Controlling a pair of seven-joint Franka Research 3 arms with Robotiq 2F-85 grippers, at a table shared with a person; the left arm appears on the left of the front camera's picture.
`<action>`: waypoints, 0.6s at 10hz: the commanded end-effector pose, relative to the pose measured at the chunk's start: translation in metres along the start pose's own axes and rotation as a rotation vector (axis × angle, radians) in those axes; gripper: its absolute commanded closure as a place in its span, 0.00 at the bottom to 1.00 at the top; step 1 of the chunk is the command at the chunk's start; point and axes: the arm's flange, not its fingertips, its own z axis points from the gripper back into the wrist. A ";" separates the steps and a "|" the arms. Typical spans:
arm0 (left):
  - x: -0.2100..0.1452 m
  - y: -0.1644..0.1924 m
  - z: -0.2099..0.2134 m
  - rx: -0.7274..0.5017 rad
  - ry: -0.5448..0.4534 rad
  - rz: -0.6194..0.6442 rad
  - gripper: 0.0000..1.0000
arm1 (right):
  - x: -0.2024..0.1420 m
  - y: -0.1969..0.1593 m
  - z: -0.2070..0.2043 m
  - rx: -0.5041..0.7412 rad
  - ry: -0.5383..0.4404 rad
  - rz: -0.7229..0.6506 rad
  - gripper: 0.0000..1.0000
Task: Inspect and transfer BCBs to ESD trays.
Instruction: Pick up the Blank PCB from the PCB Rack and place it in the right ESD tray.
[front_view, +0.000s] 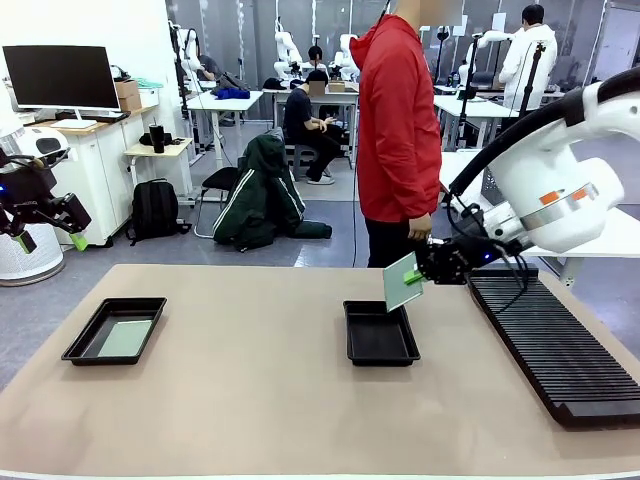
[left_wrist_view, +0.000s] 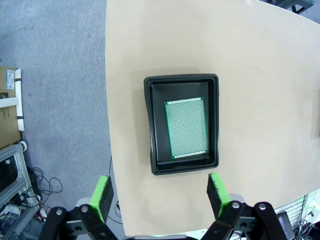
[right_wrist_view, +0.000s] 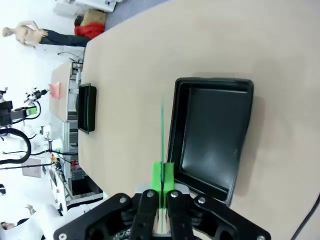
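My right gripper (front_view: 415, 277) is shut on a BCB (front_view: 401, 282), holding it tilted in the air just above the far edge of the middle ESD tray (front_view: 380, 334), whose floor is bare. In the right wrist view the BCB (right_wrist_view: 162, 135) shows edge-on between the green pads (right_wrist_view: 157, 176), beside that tray (right_wrist_view: 212, 140). A second BCB (left_wrist_view: 186, 127) lies flat in the left ESD tray (left_wrist_view: 149, 125), also seen as the tray (front_view: 84, 345) at the table's left with its BCB (front_view: 125, 338). My left gripper (left_wrist_view: 159, 192) hangs open high above it, off the table's left edge (front_view: 50, 225).
A long black ribbed rack (front_view: 550, 345) lies along the table's right side, under my right arm. A person in a red hoodie (front_view: 400, 120) stands at the far edge, one hand (front_view: 420, 230) close to my right gripper. Bare tabletop lies between the two trays.
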 end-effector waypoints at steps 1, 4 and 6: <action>-0.001 0.001 -0.001 0.001 -0.002 0.002 0.00 | -0.001 -0.014 -0.027 0.004 0.003 -0.012 0.98; -0.001 0.001 -0.001 0.001 -0.002 0.002 0.00 | -0.004 -0.034 -0.056 0.025 0.031 -0.055 0.98; -0.001 0.001 -0.001 0.001 -0.002 0.002 0.00 | -0.003 -0.042 -0.070 0.040 0.044 -0.071 0.98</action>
